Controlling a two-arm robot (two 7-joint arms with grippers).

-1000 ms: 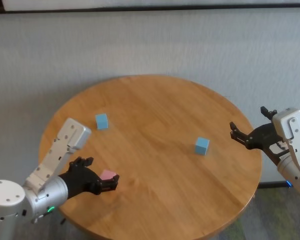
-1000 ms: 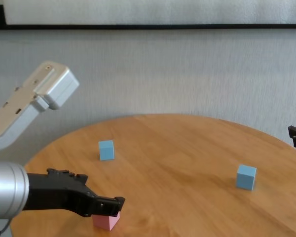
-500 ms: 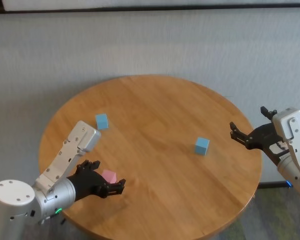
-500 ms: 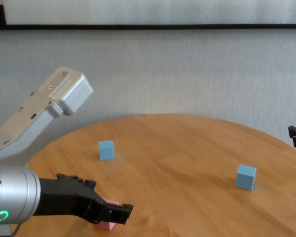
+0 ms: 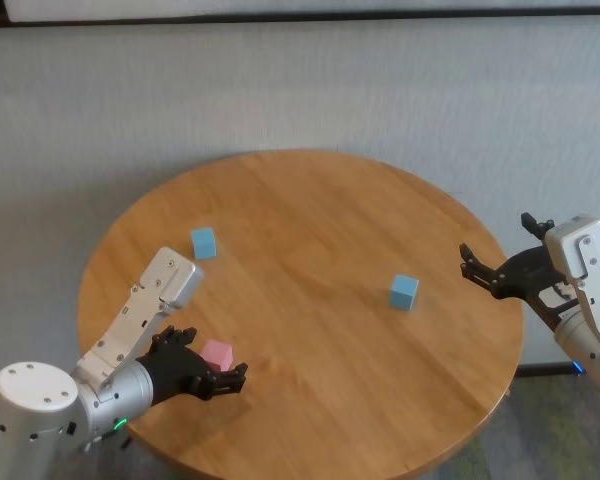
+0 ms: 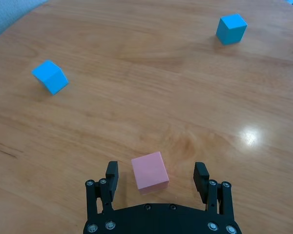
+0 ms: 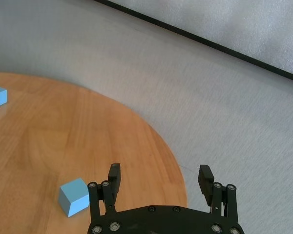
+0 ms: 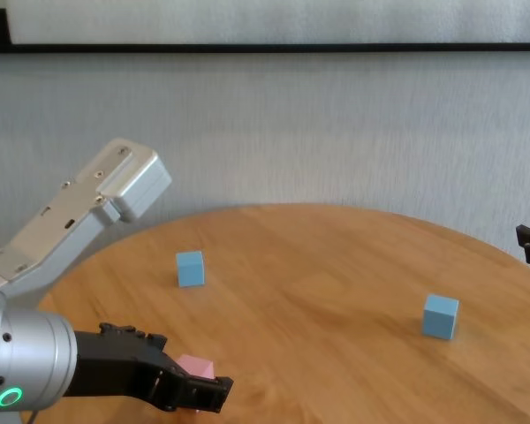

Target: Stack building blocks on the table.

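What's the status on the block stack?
Left gripper open, straddling the pink block, not closed on it. Right gripper open, parked off the table's right edge. Both blue blocks apart, unstacked. Nothing in the way.

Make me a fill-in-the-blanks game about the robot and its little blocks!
1. The block between the open fingers of the left pincer is coloured ____.
2. The number of light blue blocks on the table is ____.
3. The right pincer hangs open at the table's edge, holding ____.
4. The blocks stacked on top of each other so far number ____.

Missing words: pink; two; nothing; zero
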